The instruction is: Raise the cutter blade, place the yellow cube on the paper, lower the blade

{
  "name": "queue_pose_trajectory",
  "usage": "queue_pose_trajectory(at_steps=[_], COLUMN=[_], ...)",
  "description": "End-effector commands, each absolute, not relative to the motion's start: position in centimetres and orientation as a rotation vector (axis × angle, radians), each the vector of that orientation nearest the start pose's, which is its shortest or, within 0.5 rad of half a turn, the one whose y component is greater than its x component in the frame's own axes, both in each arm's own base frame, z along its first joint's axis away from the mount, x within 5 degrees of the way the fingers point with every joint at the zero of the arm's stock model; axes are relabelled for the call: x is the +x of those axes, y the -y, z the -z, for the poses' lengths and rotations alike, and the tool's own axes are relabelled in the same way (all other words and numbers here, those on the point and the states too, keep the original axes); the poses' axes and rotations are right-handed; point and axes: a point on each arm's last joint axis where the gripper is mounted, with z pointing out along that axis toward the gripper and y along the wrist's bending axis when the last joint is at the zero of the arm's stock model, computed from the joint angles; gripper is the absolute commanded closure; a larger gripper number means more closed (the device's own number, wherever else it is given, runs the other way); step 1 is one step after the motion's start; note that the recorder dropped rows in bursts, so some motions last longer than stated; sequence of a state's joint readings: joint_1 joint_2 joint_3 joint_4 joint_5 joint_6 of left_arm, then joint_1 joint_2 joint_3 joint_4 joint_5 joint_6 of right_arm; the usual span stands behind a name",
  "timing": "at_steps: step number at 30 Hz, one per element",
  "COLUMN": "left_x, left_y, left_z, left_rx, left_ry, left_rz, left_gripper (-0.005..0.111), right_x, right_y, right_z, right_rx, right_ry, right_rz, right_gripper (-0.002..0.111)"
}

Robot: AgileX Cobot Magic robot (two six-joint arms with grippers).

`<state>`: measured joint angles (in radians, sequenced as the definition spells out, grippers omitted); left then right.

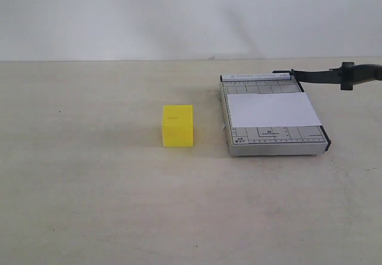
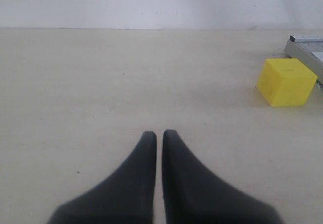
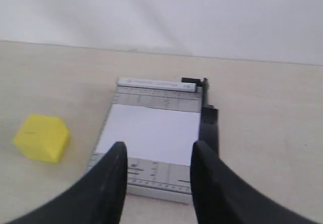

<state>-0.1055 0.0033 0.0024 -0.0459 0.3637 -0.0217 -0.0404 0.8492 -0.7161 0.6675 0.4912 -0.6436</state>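
Note:
The yellow cube (image 1: 178, 125) rests on the table, left of the grey cutter base (image 1: 239, 122) and apart from it. The white paper (image 1: 271, 110) lies across the base. The black cutter blade (image 1: 334, 76) is lifted off the base and sticks out to the right from its hinge at the far corner. Neither gripper shows in the exterior view. My left gripper (image 2: 159, 134) is shut on nothing, low over bare table, with the cube (image 2: 285, 81) ahead and off to one side. My right gripper (image 3: 159, 151) is open, facing the paper (image 3: 149, 133), with the blade (image 3: 209, 123) just beyond one fingertip (image 3: 202, 148).
A pale wall runs behind the table. The cutter base corner (image 2: 305, 47) sits just past the cube in the left wrist view. The cube (image 3: 41, 137) lies to the side of the base (image 3: 151, 181) in the right wrist view.

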Motion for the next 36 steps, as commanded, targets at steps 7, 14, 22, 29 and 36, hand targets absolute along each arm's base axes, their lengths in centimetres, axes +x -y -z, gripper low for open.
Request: queue_pose_trajectory(at_steps=[7,14,22,29,36], left_x=[5.3,5.5,5.6,4.7,11.1], left_y=[0.7,1.3,0.8,2.8,6.2], left_z=[-18.2,-20.3,-21.2,-27.5,-34.2], left_rx=[0.084,-0.477,-0.469,0.012,0.46], left_ry=[-1.83,-1.574,-1.468,-1.635,-1.925], left_rz=[0.106,0.746,0.698,0.55,0.644], left_gripper=[0.102,0.102,0.102,0.102,0.102], right_x=[3.7,6.8,9.0,10.9,11.7], right_y=[-2.5,-1.8,-0.6,-0.4,-0.6], right_z=[-34.0,-23.7,-20.9,-18.9,-17.4], right_rx=[-0.213,-0.084,-0.036,0.133,0.264], right_ry=[-1.579,-1.847,-1.92,-2.11,-2.245], right_rz=[-0.185,-0.216,-0.066,-0.157,-0.244], right_gripper=[0.109,0.109,0.109,0.109,0.109])
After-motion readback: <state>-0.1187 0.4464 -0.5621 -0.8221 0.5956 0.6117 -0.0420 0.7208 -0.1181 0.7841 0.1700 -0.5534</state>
